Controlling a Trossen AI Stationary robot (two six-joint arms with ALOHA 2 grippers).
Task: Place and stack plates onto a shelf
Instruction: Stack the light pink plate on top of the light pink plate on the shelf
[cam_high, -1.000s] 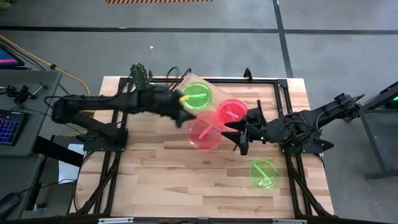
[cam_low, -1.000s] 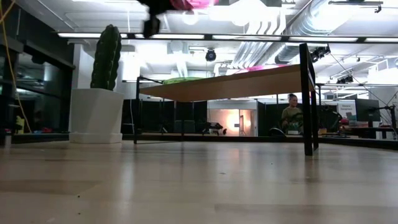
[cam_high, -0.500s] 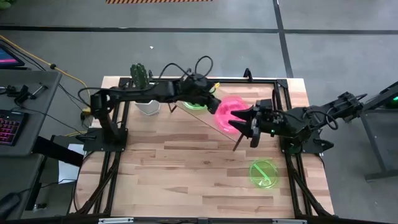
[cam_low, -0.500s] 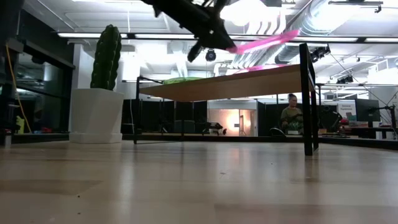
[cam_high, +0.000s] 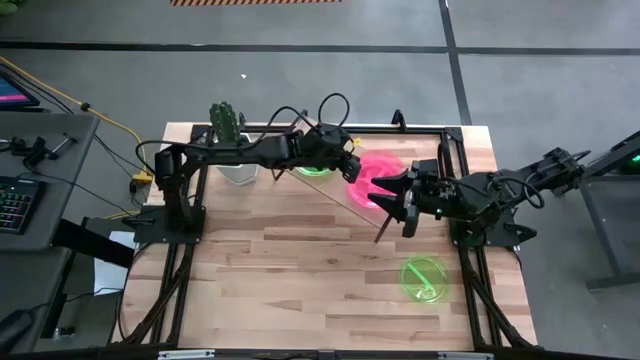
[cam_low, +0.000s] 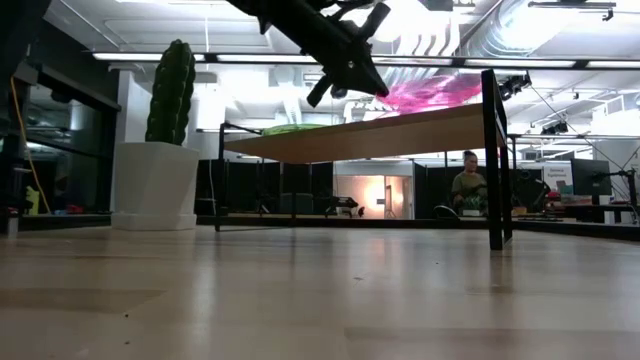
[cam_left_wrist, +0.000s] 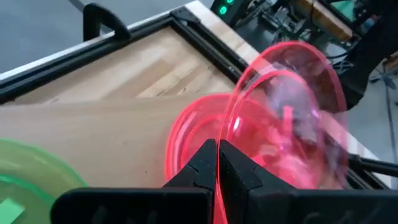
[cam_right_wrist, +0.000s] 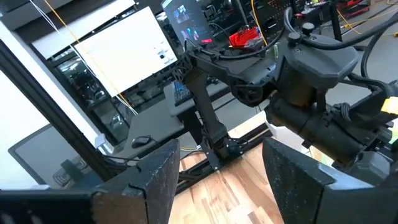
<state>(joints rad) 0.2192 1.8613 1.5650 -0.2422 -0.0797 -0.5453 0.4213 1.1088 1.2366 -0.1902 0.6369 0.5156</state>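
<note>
My left gripper (cam_high: 350, 166) is shut on a neon pink plate (cam_high: 378, 170) over the shelf's right part. The shelf (cam_low: 380, 135) is a light wood board on black legs. A second pink plate (cam_left_wrist: 193, 140) lies flat on the shelf just under the held one. A green plate (cam_high: 315, 160) lies on the shelf's left part, and another green plate (cam_high: 423, 277) lies on the tabletop near the right front. My right gripper (cam_high: 386, 197) is open, hovering just right of the shelf and touching nothing. My left gripper pinches the pink plate's rim (cam_left_wrist: 219, 163) between its two fingers. The fingers (cam_low: 352, 72) slant down from the table's left. The plate (cam_low: 432, 93) is tilted above the shelf board, over the lying pink plate; whether the two plates touch, I cannot tell.
A cactus (cam_high: 226, 120) in a white pot (cam_low: 155, 185) stands at the table's far left, beside the shelf's left end. The shelf's black legs (cam_low: 493, 170) rise from the tabletop. Bare tabletop (cam_high: 300, 280) lies in front. A person (cam_low: 466, 185) sits in the room behind.
My left gripper has carried the pink plate from over the table's middle toward the far right, over the shelf. The plate has tipped from nearly edge-on in the low view to a steeper tilt above the pink plate lying there. My right gripper has shifted slightly toward the far edge.
</note>
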